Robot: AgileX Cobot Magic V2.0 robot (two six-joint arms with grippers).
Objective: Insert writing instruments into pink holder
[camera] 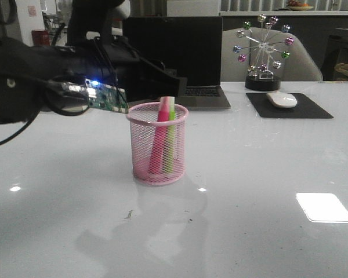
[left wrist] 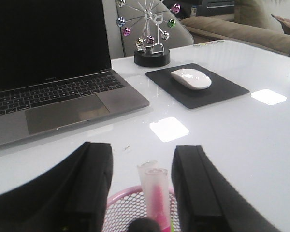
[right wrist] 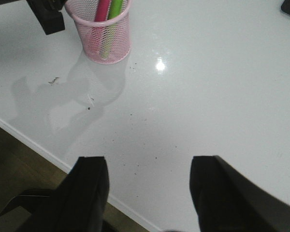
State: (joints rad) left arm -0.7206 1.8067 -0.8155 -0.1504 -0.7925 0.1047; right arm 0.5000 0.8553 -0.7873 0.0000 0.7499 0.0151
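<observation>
The pink holder (camera: 158,145) stands upright mid-table. Inside it lean both writing instruments, the pink marker (camera: 160,139) and the green marker (camera: 171,142), their whitish caps rising above the rim. My left gripper (camera: 173,81) hovers just behind and above the holder. In the left wrist view it (left wrist: 142,154) is open, and the two caps (left wrist: 153,186) stand free between its fingers above the rim (left wrist: 123,200). My right gripper (right wrist: 149,166) is open and holds nothing, over the table's front edge, well away from the holder (right wrist: 104,38).
An open laptop (camera: 180,58) stands behind the holder. At the back right are a white mouse (camera: 282,99) on a black pad (camera: 313,110) and a ball-wheel desk toy (camera: 263,52). The table's front edge (right wrist: 38,145) runs under my right gripper.
</observation>
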